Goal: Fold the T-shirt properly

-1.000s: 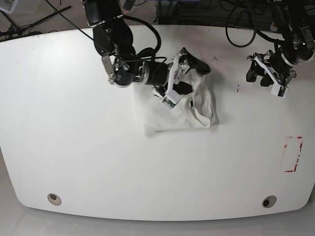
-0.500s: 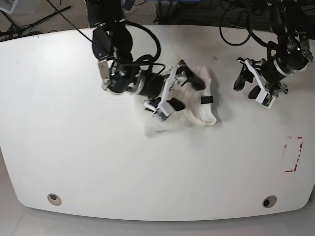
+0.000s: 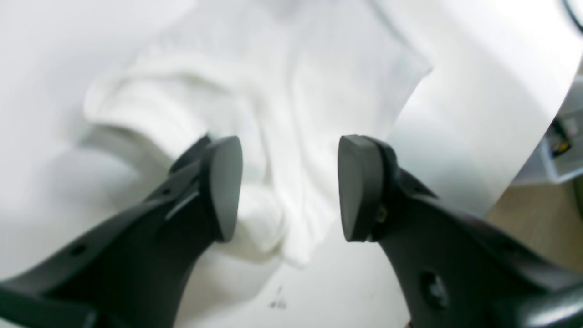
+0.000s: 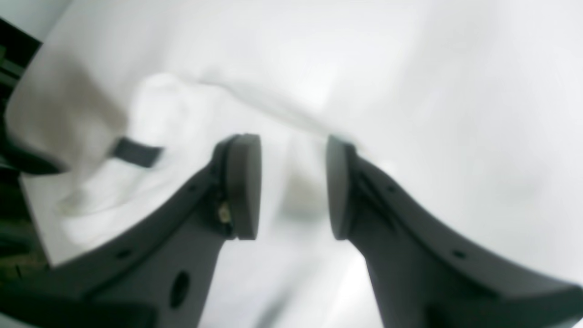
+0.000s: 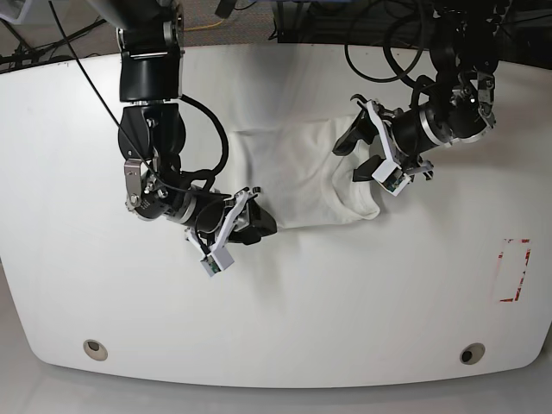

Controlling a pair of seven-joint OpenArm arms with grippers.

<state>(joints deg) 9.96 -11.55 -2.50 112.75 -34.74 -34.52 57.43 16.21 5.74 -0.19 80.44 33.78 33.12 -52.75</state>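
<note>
Your base view looks steeply down from high above on the whole white table point(image 5: 285, 310) and both arms. Your two wrist views sit close behind their own fingers, blurred, facing down. All three share the T-shirt point(image 5: 297, 177) point(image 3: 291, 91) point(image 4: 150, 136) at mid-table.

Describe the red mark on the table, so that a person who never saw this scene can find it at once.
Start from the big white table in the base view and go to its right edge. There, about two thirds of the way down and well apart from the white T-shirt in the middle, sits the red mark. It is a thin, broken, upright rectangle outline, the only red thing on the table.
</note>
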